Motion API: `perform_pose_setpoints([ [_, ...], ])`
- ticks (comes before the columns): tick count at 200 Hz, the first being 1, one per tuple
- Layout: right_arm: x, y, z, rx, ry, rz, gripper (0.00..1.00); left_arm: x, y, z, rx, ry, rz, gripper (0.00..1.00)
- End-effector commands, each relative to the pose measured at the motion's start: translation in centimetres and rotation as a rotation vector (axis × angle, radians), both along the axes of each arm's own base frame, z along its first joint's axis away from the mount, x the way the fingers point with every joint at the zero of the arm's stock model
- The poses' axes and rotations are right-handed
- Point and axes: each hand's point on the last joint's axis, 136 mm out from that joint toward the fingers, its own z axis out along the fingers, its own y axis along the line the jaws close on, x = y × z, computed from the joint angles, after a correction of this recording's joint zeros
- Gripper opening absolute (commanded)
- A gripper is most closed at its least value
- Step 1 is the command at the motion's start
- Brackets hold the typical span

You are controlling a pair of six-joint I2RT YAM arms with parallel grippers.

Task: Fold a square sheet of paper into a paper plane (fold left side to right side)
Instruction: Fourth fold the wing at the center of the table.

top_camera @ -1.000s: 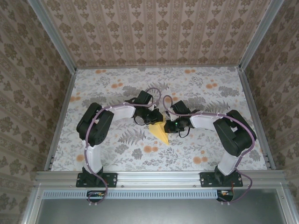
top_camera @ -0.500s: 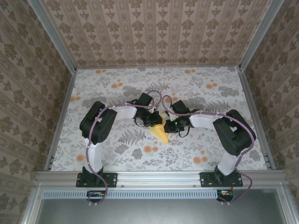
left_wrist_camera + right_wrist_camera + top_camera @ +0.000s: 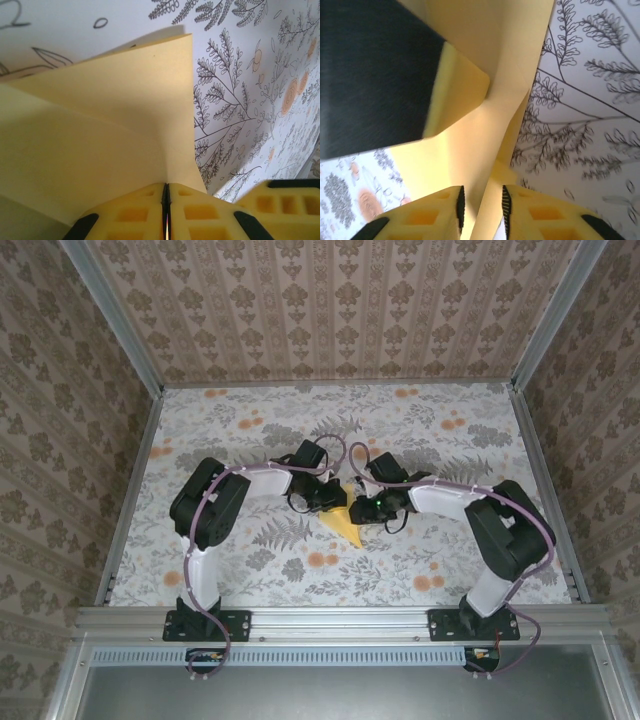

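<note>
Where a cloth (image 3: 250, 435) printed with ferns and orange flowers covers the table inside patterned papered walls (image 3: 330, 310), the yellow paper plane (image 3: 346, 527) sits at the centre between both arms, tip toward the near edge. Close up from the left wrist, the left gripper (image 3: 165, 190) is pinched tight on a fold of it; the right wrist view shows the right gripper (image 3: 481, 195) slightly parted, a paper edge between its pads

Yellow paper plane (image 3: 343, 527) (partly folded) points its tip nearward.
</note>
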Motion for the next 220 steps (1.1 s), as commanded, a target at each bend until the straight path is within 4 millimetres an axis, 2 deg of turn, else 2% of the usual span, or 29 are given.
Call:
perform_pose_setpoints([
  [1,-0.3,-0.4,3.0,0.012,-0.027,-0.006,0.32,-1.8,2.3,-3.2,0.118,0.058,0.003,0.11],
  [34,-2.7,1.6,4.0,0.175,0.042,0.034,0.29,-1.8,2.3,-3.2,0.115,0.055,0.002,0.11],
  [52,-3.7,3.1,3.5,0.240,0.093,0.048,0.25,-1.9,2.4,-3.2,0.117,0.054,0.003,0.11],
  [75,-4.0,4.1,2.4,0.246,0.123,0.052,0.22,-1.9,2.4,-3.2,0.115,0.055,0.003,0.11],
  [141,-4.6,3.5,-0.2,0.195,0.178,0.040,0.21,-1.8,2.3,-3.0,0.110,0.050,0.003,0.10],
  [192,-4.5,3.4,0.2,0.207,0.162,0.038,0.21,-1.8,2.3,-3.0,0.110,0.050,0.002,0.10],
  [220,-4.6,2.7,-0.4,0.186,0.180,0.023,0.20,-1.9,2.3,-3.0,0.110,0.050,0.001,0.10],
])
